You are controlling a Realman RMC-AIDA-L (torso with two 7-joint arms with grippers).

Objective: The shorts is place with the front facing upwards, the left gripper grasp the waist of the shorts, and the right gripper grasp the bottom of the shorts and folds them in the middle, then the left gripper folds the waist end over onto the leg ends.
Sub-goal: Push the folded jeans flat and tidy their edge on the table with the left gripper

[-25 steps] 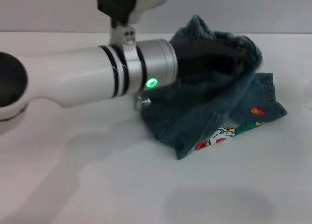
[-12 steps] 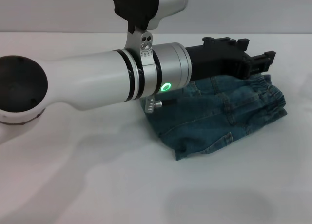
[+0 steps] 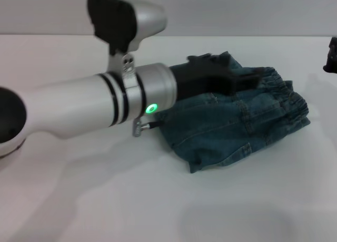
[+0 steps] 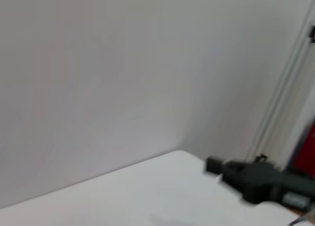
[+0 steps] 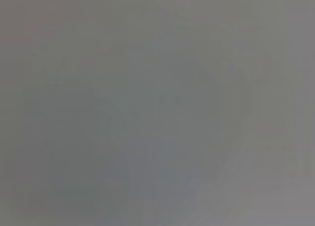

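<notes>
The denim shorts (image 3: 231, 131) lie folded in a compact pile right of centre on the white table (image 3: 158, 200). The ruffled elastic waist (image 3: 287, 97) rests on top at the pile's right end, covering the leg ends, which are hidden beneath it. My left gripper (image 3: 231, 73) hovers over the pile's back middle part, open, with nothing between its fingers, its green-ringed wrist (image 3: 152, 94) stretching in from the left. Only a black sliver of my right gripper (image 3: 331, 55) shows at the far right edge, away from the shorts; the left wrist view shows the right gripper (image 4: 256, 179) farther off above the table.
The white table (image 4: 147, 191) stretches bare around the pile, with a grey wall (image 3: 237, 10) behind. The right wrist view is plain grey with nothing recognisable.
One second ago the left gripper carried the waist over; it then dropped it onto the leg ends. Since then the left arm has pulled back to the left and lowered slightly.
</notes>
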